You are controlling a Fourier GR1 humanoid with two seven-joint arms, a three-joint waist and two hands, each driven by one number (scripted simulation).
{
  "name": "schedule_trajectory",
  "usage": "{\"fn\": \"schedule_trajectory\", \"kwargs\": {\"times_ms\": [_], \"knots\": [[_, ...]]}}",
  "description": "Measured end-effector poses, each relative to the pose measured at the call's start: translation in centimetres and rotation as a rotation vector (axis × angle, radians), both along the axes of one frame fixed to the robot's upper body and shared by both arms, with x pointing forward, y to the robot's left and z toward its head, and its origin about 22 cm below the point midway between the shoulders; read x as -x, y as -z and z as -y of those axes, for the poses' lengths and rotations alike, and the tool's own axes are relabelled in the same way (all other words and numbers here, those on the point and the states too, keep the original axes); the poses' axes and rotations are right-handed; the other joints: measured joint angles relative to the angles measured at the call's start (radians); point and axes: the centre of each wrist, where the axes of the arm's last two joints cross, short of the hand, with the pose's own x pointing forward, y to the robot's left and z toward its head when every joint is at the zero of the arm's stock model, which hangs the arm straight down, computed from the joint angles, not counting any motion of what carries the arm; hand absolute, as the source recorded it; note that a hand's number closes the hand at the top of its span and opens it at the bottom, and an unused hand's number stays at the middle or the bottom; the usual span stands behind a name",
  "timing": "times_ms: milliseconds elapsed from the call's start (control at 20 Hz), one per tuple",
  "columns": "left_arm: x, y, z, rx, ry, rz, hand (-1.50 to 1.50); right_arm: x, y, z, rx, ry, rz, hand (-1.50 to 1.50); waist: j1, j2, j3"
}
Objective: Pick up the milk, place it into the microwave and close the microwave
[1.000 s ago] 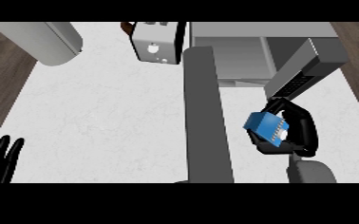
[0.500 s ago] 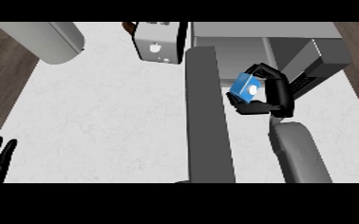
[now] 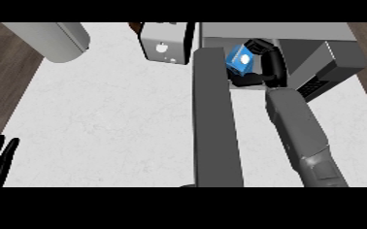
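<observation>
At the lower left edge, the left robot hand (image 3: 8, 150) rests with fingers straight over the white desk (image 3: 108, 116). The open microwave door (image 3: 215, 121) runs up the middle. Farther up, the right robot hand (image 3: 267, 68) curls round the blue milk (image 3: 240, 60), holding it at the microwave (image 3: 315, 43) opening.

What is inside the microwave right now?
The right hand reaches into the open microwave, fingers curled round the blue milk carton. The microwave's top covers the deeper cavity.
</observation>
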Motion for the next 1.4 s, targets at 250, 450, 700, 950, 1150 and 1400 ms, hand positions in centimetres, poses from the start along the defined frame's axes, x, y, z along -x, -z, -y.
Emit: {"fn": "schedule_trajectory", "kwargs": {"times_ms": [250, 450, 700, 950, 1150, 1400], "knots": [[-0.6, 0.1, -0.1, -0.010, 0.023, 0.008, -1.50, -2.0, -1.1, 0.2, 0.038, 0.029, 0.011, 1.50, 0.018, 0.009, 0.001], [-1.8, 0.0, 0.3, -0.005, 0.047, 0.016, -1.50, -3.0, -2.1, 0.3, 0.080, 0.053, 0.035, 1.50, 0.036, 0.019, 0.002], [-2.9, -0.3, 0.7, -0.005, 0.071, 0.033, -1.50, -3.8, -3.2, 0.6, 0.163, 0.096, 0.058, 1.50, 0.056, 0.028, 0.002], [-3.6, -0.4, 1.0, -0.012, 0.090, 0.041, -1.50, -4.3, -4.2, 1.3, 0.163, 0.178, 0.064, 1.50, 0.079, 0.040, 0.003], [-3.8, -0.7, 1.3, -0.033, 0.102, 0.044, -1.50, -4.5, -4.6, 1.9, 0.157, 0.305, 0.058, 1.50, 0.100, 0.048, 0.003], [-4.1, -1.0, 1.7, -0.064, 0.110, 0.046, -1.50, -4.6, -4.8, 2.4, 0.264, 0.443, 0.098, -1.50, 0.121, 0.059, 0.003]]}}
